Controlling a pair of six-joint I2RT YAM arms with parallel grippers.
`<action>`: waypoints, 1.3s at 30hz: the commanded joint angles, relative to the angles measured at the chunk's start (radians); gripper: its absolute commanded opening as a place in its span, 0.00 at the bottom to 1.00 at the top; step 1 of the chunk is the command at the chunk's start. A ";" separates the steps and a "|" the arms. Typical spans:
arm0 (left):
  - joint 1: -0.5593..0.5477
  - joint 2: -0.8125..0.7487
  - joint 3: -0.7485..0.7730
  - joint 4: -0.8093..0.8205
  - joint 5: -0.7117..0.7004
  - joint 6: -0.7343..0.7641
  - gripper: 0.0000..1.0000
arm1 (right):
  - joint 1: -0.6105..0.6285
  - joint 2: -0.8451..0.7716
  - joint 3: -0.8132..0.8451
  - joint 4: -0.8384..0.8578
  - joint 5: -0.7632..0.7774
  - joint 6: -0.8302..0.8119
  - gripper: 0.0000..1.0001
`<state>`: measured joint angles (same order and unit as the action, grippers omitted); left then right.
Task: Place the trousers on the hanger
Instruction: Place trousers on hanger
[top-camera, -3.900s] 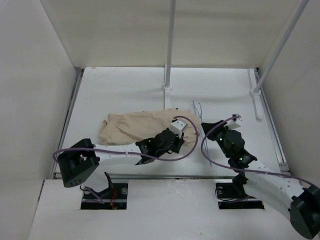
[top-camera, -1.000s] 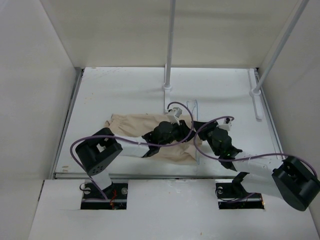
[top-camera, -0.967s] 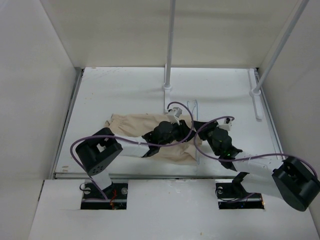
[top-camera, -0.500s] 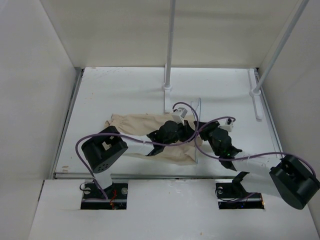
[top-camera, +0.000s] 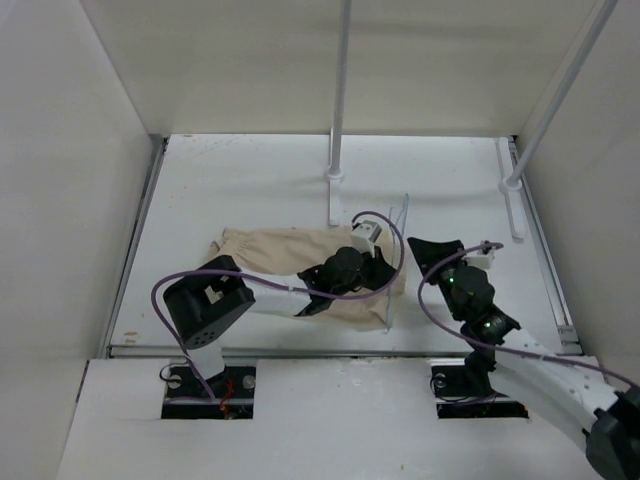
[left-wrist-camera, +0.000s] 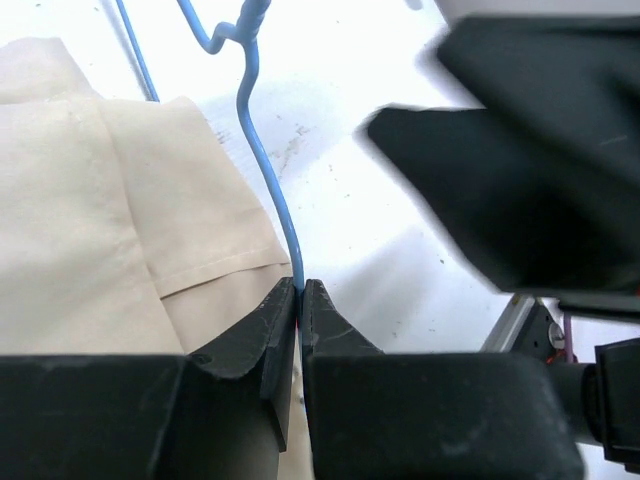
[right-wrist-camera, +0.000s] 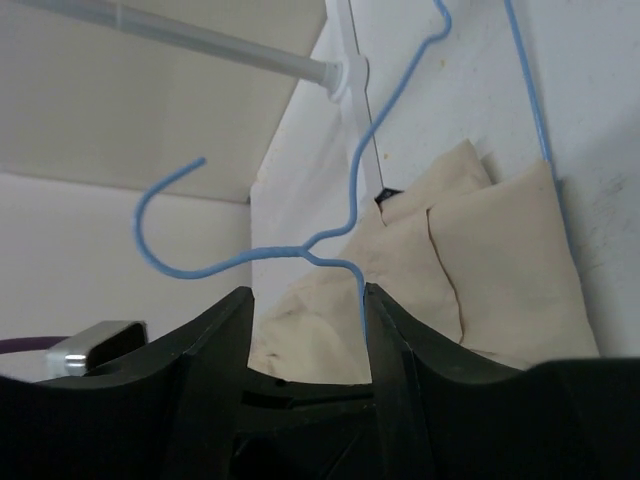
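Since the left gripper (top-camera: 378, 266) pinches its wire, hanger pose (top view): thin pale blue wire clothes hanger (top-camera: 404, 222) stands on edge at the right end of the wrinkled beige cloth trousers (top-camera: 270, 255), likely propped so a leg can be fed through
trousers (top view): flat on white table (top-camera: 240, 180), left of centre, not yet over the hanger; left arm lies across them
right gripper (top view): right gripper (top-camera: 432, 246) just right of the hanger and apart from it, probably waiting to help; its opening is unclear from here
rack (top view): white upright rack pole (top-camera: 340, 90) at the back, well apart from both grippers
left gripper (left wrist): fingers closed tight on the hanger (left-wrist-camera: 262, 150) wire, trousers (left-wrist-camera: 100, 220) edge just beside on the left
hidden (left wrist): large dark blur (left-wrist-camera: 520, 160) at right, maybe the other gripper, too unfocused to say
right gripper (right wrist): fingers spread wide, nothing held; hanger (right-wrist-camera: 310, 248) hook and neck show through the gap, trousers (right-wrist-camera: 500, 260) behind
hidden (right wrist): wire drops close by one finger, contact cannot be told; lower hanger cut off behind the fingers
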<state>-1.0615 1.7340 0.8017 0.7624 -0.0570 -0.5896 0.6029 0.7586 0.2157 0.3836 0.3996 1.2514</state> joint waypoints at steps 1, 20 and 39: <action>0.010 -0.051 0.025 0.003 -0.024 0.033 0.00 | -0.030 -0.181 -0.015 -0.234 0.047 -0.064 0.54; 0.027 -0.096 -0.007 -0.017 -0.014 0.027 0.00 | 0.051 0.123 0.143 -0.377 -0.105 -0.293 0.64; 0.061 -0.110 -0.036 -0.018 0.003 0.024 0.00 | 0.119 0.303 0.163 -0.363 -0.027 -0.237 0.63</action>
<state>-1.0122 1.6836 0.7765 0.7101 -0.0566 -0.5835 0.6872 1.0882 0.3351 0.0582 0.3046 1.0107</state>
